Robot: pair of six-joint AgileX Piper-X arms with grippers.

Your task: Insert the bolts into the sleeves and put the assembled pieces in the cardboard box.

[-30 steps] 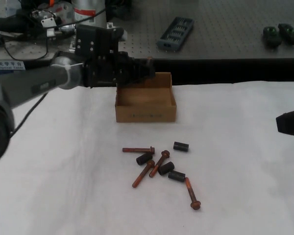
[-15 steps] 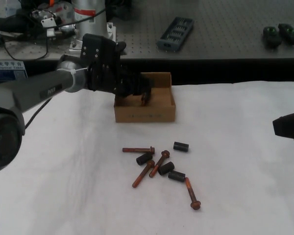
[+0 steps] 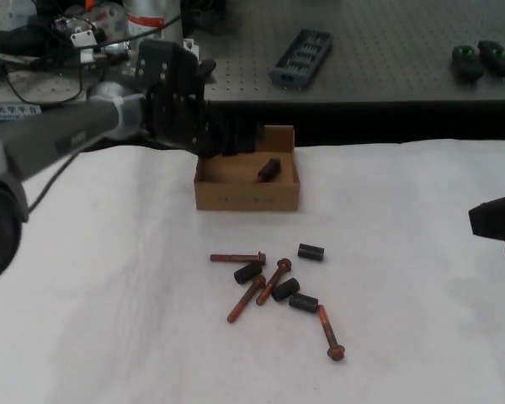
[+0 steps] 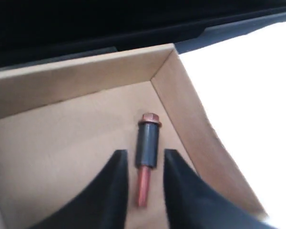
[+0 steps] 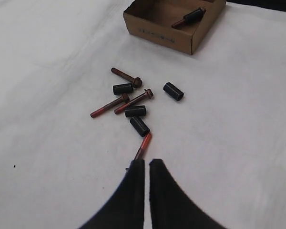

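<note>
High view: one assembled piece (image 3: 268, 169) lying inside the cardboard box (image 3: 247, 200), toward its right side. Over the back left corner of the box, the left tool (image 3: 240, 141), with nothing held as far as can be seen. On the table (image 3: 101, 337) in front of the box, in one loose group, four bolts (image 3: 237, 257) and four sleeves (image 3: 311, 252), none of them joined, some touching each other. At the right edge, the right tool (image 3: 497, 220), well apart from this group.

Left wrist view: left tool (image 4: 144, 153) with its two fingers apart, empty. Below and between them, on the box floor, the assembled piece (image 4: 147, 145), not clamped, with the red bolt head at one end of the black sleeve and the shank at the other.

Right wrist view: right tool (image 5: 147, 164) with its fingers almost together and nothing between them, above the table near the closest bolt (image 5: 143, 145). Farther off, the other bolts, the sleeves (image 5: 135, 111) and the box (image 5: 157, 32) with the piece inside.

By judgement: one pair of five finished and delivered. Four pairs left, each to be picked up, put together and carried to the box.
</note>
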